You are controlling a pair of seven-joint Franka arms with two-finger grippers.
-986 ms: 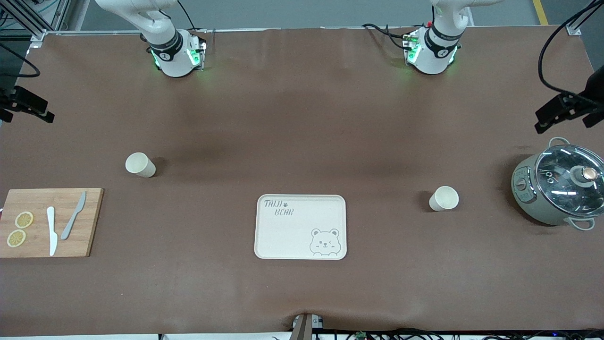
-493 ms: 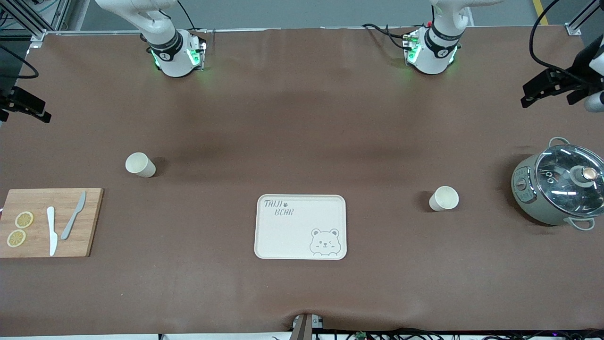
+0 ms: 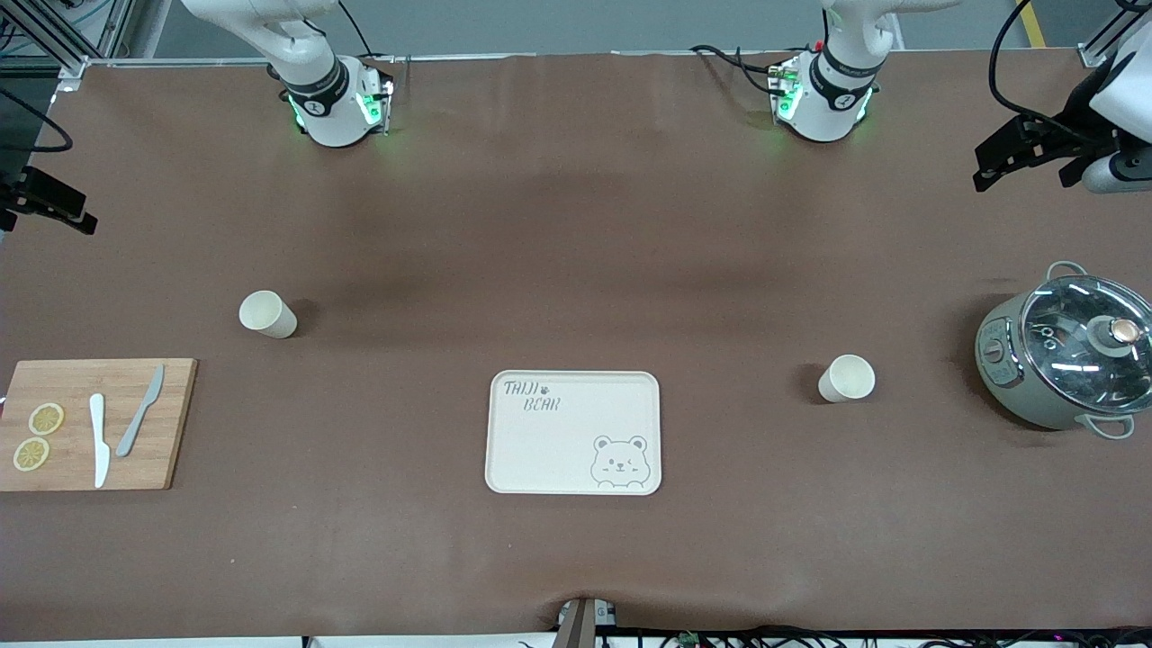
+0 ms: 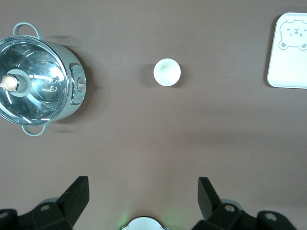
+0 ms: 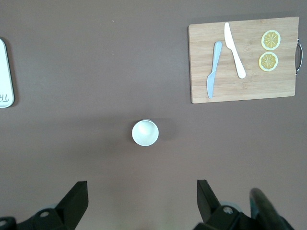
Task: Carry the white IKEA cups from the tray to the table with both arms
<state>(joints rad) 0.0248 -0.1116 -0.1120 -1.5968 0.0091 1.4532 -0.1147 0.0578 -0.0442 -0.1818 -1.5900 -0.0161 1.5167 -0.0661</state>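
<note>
Both of our grippers hang high over the table point(image 3: 576, 225) with their fingers spread wide and nothing between them. Our left gripper point(image 4: 144, 201) points straight down; its wrist view looks onto one cup point(image 4: 167, 72) standing upright between the pot point(image 4: 38, 86) and the tray point(image 4: 288, 52). In the front view this gripper point(image 3: 1021, 153) shows as a dark shape at the left arm's end of the table, over bare tabletop, with the white wrist just beside it at the picture's edge. Our right gripper point(image 5: 141, 201) also faces straight down, looking onto the other cup point(image 5: 145, 132), which stands upright and apart from the cutting board point(image 5: 242, 60). In the front view only a dark piece of it point(image 3: 45, 198) shows at the right arm's end. The cup point(image 3: 267, 314) at that end stands farther from the front camera than the board point(image 3: 171, 423), which carries two knives point(image 3: 117, 427) and two lemon slices point(image 3: 38, 436). The second cup point(image 3: 846, 378) stands between tray point(image 3: 576, 378) and pot point(image 3: 1066, 351). Neither cup is on the tray.
</note>
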